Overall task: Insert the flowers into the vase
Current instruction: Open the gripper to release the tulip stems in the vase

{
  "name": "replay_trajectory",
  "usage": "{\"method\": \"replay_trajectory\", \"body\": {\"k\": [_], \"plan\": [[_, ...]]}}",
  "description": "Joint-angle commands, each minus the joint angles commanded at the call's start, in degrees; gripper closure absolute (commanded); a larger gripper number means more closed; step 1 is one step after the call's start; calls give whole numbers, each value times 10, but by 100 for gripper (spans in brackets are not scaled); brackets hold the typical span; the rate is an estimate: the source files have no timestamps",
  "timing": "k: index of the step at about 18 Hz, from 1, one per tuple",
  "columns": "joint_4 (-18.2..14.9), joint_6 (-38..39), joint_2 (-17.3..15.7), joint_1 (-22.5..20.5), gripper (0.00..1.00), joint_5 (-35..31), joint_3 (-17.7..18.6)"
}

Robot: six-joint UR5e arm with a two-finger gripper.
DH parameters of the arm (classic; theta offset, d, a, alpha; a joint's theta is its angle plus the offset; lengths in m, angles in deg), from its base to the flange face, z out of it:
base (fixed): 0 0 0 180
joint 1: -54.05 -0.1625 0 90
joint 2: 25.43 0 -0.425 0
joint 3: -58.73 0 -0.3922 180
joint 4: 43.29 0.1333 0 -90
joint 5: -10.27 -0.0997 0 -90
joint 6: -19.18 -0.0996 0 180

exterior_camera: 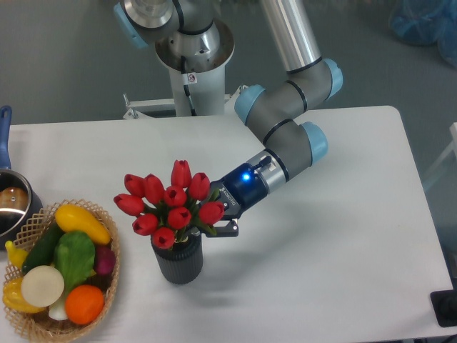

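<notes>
flowers: the bunch of red tulips with green stems point(170, 206) stood with its stems down in the mouth of the vase, buds fanned above the rim.
vase: the dark grey ribbed cylindrical vase point(178, 260) stood upright on the white table point(335, 236), at 3 o'clock of the woven basket of vegetables point(61, 268).
pincer: the black two-finger pincer point(215, 221) sat at 3 o'clock of the buds, closed on the bunch just above the vase rim.

Stems hidden behind flowers point(170, 206) and vase point(178, 260) mouth. Gripper point(214, 223) fingertips covered by buds, grip unclear. Pot point(13, 202) and basket point(107, 286) cut by frame edges.
</notes>
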Motion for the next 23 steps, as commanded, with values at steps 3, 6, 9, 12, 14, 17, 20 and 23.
{"method": "replay_trajectory", "body": {"k": [3,6,9,12,14,17,20,23], "plan": [[0,-2,1,0,87,0,1],[0,-5,0,-1,85,0,7],[1,-6,0,-1,78,-1,8],[1,-13,0,-1,70,-1,9],[1,-18,0,-1,59,0,9],[1,-26,0,-1,45,0,9],[1,-26,-1,-2,41,0,10],[1,-29,-3,-2,37,-1,12]]}}
